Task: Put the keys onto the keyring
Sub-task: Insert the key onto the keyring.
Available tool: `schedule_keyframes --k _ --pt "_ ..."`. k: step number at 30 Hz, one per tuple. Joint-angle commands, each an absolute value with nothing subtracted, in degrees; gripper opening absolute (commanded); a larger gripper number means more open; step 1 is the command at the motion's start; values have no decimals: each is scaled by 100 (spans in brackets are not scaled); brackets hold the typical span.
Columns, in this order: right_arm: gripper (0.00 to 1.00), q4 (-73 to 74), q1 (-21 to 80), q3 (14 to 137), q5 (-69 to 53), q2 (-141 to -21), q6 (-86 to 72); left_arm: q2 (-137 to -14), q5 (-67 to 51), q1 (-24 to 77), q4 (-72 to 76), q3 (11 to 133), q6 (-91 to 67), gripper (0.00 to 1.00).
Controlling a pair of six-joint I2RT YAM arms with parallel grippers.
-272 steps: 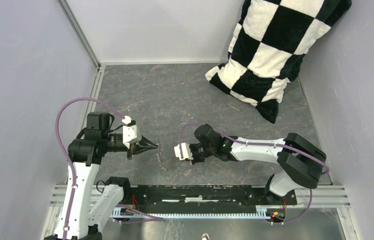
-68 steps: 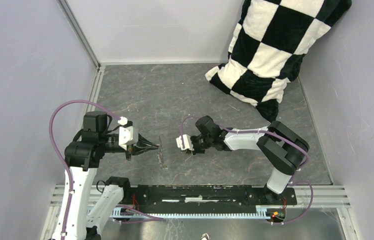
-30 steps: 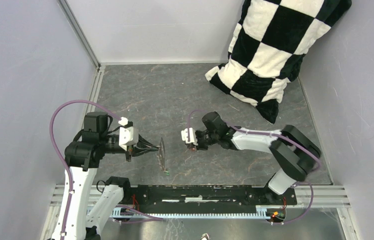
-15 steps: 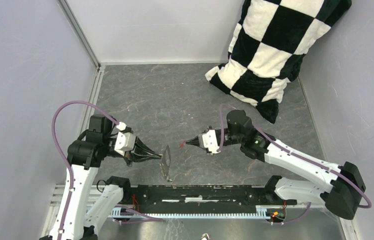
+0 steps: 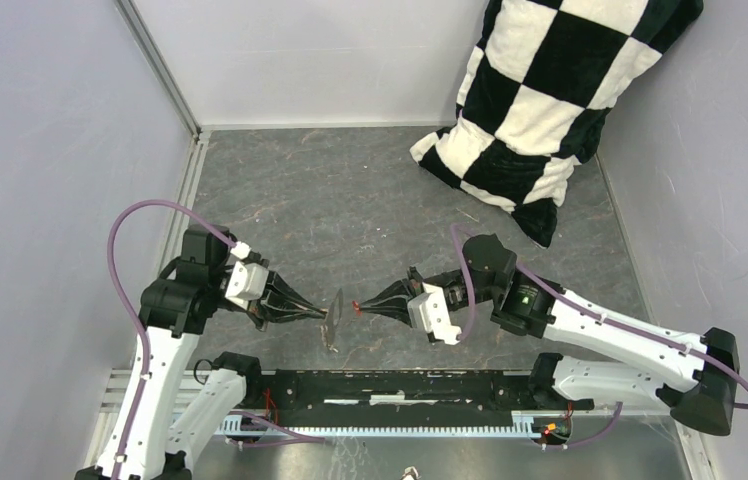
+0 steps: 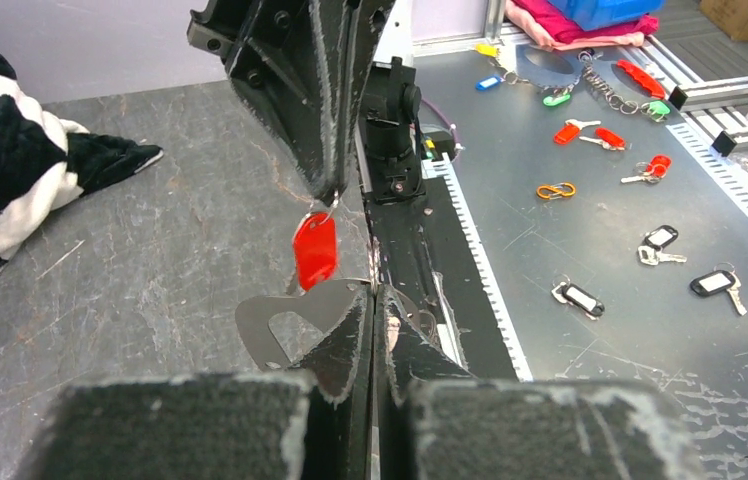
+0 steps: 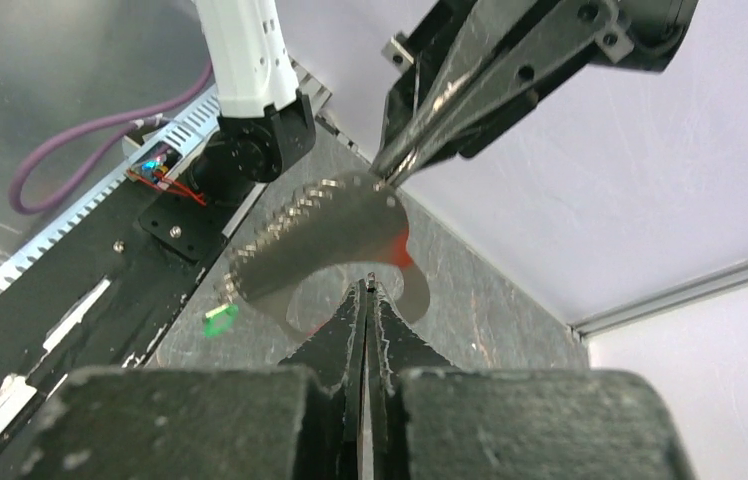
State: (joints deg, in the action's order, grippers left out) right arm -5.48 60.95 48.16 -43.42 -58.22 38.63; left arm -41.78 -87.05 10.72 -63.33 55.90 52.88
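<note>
My left gripper [image 5: 322,314] is shut on the edge of the keyring [image 5: 332,320], a flat grey metal loop held above the table. In the left wrist view my left gripper [image 6: 372,296] pinches the keyring [image 6: 275,322]. My right gripper [image 5: 365,306] is shut on the red key [image 5: 355,306], just right of the keyring. The red key [image 6: 315,250] hangs from the right fingertips [image 6: 328,150] close above the loop. In the right wrist view my right gripper [image 7: 367,290] points into the keyring [image 7: 320,235]. The green key [image 7: 218,320] dangles from the keyring's chain.
A black-and-white checkered pillow [image 5: 540,100] leans in the far right corner. A black rail [image 5: 400,385] runs along the near edge. Several spare keys and tags [image 6: 600,140] lie on the metal shelf beyond it. Grey walls close in left and right.
My right arm has swung round and carried the red key up to the keyring. My left gripper has shifted slightly nearer and right with the keyring.
</note>
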Motion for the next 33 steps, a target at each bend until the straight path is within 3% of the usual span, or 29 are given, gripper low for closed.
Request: schedule_keyframes --k 1,33 --pt "0 -719 6351 5224 -4146 -5774 3902 -4069 -9029 1122 -5888 5508 4928 2" --pt "0 597 6899 6296 -4254 -6501 4710 -3788 -8660 1538 -5447 5500 5031 2"
